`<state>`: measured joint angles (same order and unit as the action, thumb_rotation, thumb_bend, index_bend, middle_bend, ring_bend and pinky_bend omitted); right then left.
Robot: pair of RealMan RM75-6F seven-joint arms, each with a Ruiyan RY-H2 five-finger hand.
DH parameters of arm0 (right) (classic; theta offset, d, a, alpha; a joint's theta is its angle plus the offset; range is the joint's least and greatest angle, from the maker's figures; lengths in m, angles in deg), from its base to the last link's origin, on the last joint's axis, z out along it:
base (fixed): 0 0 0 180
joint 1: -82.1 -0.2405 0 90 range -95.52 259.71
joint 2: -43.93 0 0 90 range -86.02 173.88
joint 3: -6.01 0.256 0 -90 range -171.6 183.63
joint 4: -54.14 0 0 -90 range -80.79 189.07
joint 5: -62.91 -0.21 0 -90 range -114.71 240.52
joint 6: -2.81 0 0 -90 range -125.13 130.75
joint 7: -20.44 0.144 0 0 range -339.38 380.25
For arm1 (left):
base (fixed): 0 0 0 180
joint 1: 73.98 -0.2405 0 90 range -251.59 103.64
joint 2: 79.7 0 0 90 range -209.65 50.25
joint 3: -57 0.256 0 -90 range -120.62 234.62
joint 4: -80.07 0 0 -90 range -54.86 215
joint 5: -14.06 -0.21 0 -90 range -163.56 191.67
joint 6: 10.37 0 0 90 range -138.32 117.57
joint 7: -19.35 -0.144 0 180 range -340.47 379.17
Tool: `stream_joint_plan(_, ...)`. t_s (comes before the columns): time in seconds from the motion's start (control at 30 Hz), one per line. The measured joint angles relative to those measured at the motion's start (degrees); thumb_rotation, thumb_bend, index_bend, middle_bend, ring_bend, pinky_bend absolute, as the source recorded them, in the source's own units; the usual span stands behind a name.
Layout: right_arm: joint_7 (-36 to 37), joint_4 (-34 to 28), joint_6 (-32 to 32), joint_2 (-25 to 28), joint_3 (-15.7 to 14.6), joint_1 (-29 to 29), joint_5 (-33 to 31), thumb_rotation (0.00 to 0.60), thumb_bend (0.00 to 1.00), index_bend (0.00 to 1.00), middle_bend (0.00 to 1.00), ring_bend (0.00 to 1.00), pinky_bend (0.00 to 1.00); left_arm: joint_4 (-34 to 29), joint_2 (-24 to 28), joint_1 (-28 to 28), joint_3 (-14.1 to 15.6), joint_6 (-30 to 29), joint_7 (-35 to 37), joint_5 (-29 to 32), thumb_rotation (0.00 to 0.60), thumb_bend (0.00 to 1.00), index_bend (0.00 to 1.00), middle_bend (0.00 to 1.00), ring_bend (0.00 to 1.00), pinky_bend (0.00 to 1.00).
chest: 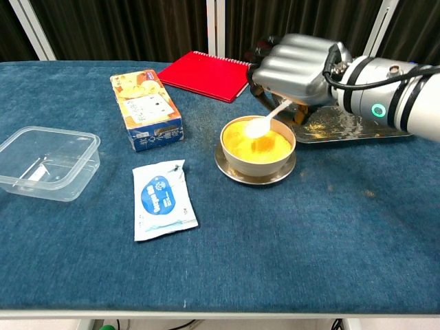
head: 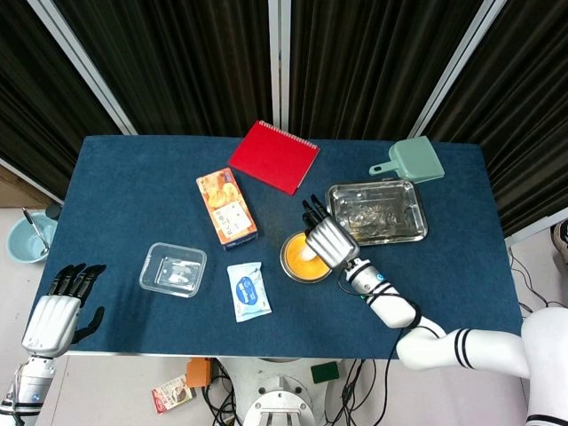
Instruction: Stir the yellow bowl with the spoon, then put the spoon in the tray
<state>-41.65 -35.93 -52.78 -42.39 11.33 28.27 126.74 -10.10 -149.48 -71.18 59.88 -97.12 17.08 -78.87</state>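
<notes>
The yellow bowl (chest: 257, 147) sits on a small metal saucer in the middle of the blue table, also seen from above as the yellow bowl (head: 300, 257). My right hand (chest: 294, 67) holds the white spoon (chest: 264, 122) by its handle, with the spoon's head lifted just above the bowl's far rim. In the head view the right hand (head: 329, 239) covers the bowl's right edge. The metal tray (head: 376, 211) lies just right of the hand, and its near rim shows as the metal tray (chest: 357, 130). My left hand (head: 59, 311) hangs off the table's left front corner, fingers apart and empty.
An orange box (chest: 146, 110) and a red notebook (chest: 212, 74) lie behind and left of the bowl. A white wet-wipe packet (chest: 162, 198) and a clear plastic container (chest: 45, 161) sit front left. A green scoop (head: 410, 162) lies behind the tray.
</notes>
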Motion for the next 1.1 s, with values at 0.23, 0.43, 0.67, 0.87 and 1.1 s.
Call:
stream_joint_plan(0.23,-17.89,-0.76,1.03,1.59,-2.43,-4.44,-0.43,0.600,0.48,0.64,0.23,0.00,0.00,0.60,-0.34,-0.32,0.29,-0.02,0.51,0.12,0.600,0.39,0.11,0.14,0.07,0.09)
stream_joint_plan(0.43,-27.49,2.52,1.64,-0.45,-5.55,-7.74,-0.71,0.600,0.49,0.66,0.24,0.00,0.00,2.21,-0.92,-0.70,0.55,0.05,1.86,0.52,0.600,0.39,0.11,0.14,0.07,0.10)
stream_joint_plan(0.67,-30.91,6.14,1.83,-3.61,-7.63,-9.48,1.15,0.600,0.49,0.69,0.25,0.00,0.00,3.62,-1.67,-0.87,0.64,0.07,3.14,0.58,0.600,0.39,0.11,0.14,0.07,0.10)
stream_joint_plan(0.87,-30.09,7.15,1.15,-6.06,-7.87,-9.46,2.24,0.600,0.49,0.69,0.25,0.00,0.00,4.69,-2.16,-0.94,0.73,0.29,4.01,0.71,0.600,0.39,0.11,0.14,0.07,0.09)
stream_joint_plan(1.1,-26.07,6.69,-1.33,-7.06,-7.55,-7.55,3.01,0.600,0.49,0.69,0.26,0.00,0.00,5.62,-2.61,-0.87,0.72,0.44,4.82,0.65,0.600,0.39,0.11,0.14,0.07,0.10)
